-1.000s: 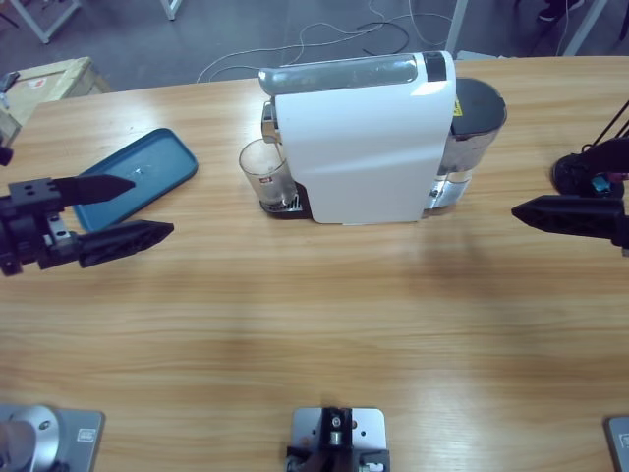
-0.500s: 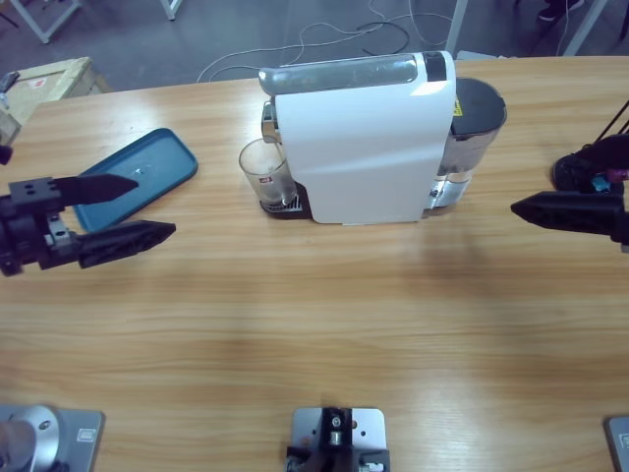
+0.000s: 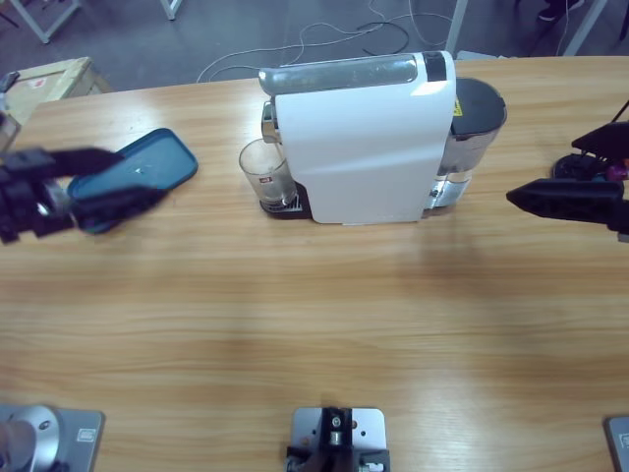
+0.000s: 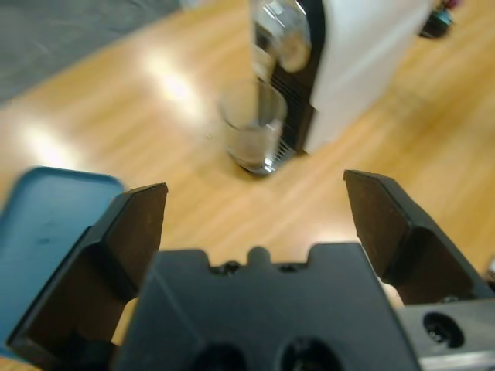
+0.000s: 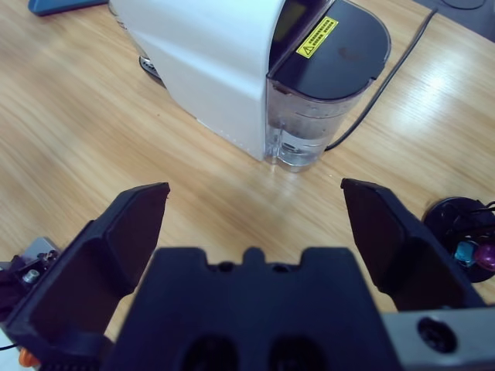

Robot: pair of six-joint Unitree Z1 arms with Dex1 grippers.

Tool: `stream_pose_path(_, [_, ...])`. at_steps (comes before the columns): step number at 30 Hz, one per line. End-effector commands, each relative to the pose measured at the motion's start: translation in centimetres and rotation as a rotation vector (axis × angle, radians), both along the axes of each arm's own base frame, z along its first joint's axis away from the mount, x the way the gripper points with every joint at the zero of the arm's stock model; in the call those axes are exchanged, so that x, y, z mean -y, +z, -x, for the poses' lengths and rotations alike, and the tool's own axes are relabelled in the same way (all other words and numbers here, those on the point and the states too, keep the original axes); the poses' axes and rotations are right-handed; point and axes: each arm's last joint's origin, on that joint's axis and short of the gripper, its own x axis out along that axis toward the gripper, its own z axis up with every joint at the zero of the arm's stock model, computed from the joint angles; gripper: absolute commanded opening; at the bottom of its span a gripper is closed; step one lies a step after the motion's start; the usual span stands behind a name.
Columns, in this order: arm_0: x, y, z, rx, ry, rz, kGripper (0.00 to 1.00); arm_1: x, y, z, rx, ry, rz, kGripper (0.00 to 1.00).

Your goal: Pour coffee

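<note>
The left gripper (image 3: 103, 182) has just swung from its parked position toward the far side of the table (image 3: 314, 324). It now hangs motion-blurred over the near edge of the blue tray (image 3: 147, 167), on the side of that tray away from the coffee machine (image 3: 364, 138). Its fingers (image 4: 131, 232) are spread wide with nothing between them, and the left wrist view looks straight at the glass cup (image 3: 265, 172). The cup stands on the drip grate against the spout end of the coffee machine, directly under the outlet, and appears empty. The right gripper (image 3: 531, 199) has barely shifted, only edging slightly toward the water-tank end of the coffee machine. Its fingers (image 5: 128, 232) are likewise wide apart and empty (the small dark holder (image 5: 464, 232) with coloured pieces beside it is untouched). Judged from this, the task is at its opening stage. The left arm is beginning an approach toward the cup side of the coffee machine, and no coffee has been dispensed yet.
</note>
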Motion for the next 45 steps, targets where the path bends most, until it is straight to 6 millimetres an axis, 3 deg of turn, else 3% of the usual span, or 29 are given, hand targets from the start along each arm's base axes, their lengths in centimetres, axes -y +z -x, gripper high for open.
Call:
stream_pose_path(1, [2.6, -2.1, -3.2, -0.081, -0.064, -0.114, 0.997, -0.2, -1.4, 0.0, -0.032, -0.008, 0.029, 1.000])
stream_pose_path(3, [3.8, -3.9, -4.4, -0.110, -0.141, -0.186, 1.000, -0.2, -1.4, 0.0, -0.034, -0.009, 0.031, 1.000])
stream_pose_path(5, [4.5, -4.4, -5.3, -0.055, -0.200, -0.224, 1.000, -0.2, -1.6, 0.0, -0.039, -0.011, 0.036, 1.000])
stream_pose_path(13, [7.5, -7.3, -9.8, -0.003, -0.244, -0.168, 0.996, -0.4, -2.1, -0.1, -0.069, -0.009, 0.049, 1.000])
stream_pose_path(38, [9.1, -11.5, -12.9, -0.045, -0.217, -0.162, 1.000, -1.2, -3.4, -0.8, -0.124, 0.012, 0.071, 1.000])
stream_pose_path(45, [9.7, -11.7, -13.9, -0.008, -0.213, -0.141, 1.000, -1.4, -3.5, -0.9, -0.131, 0.016, 0.073, 1.000])
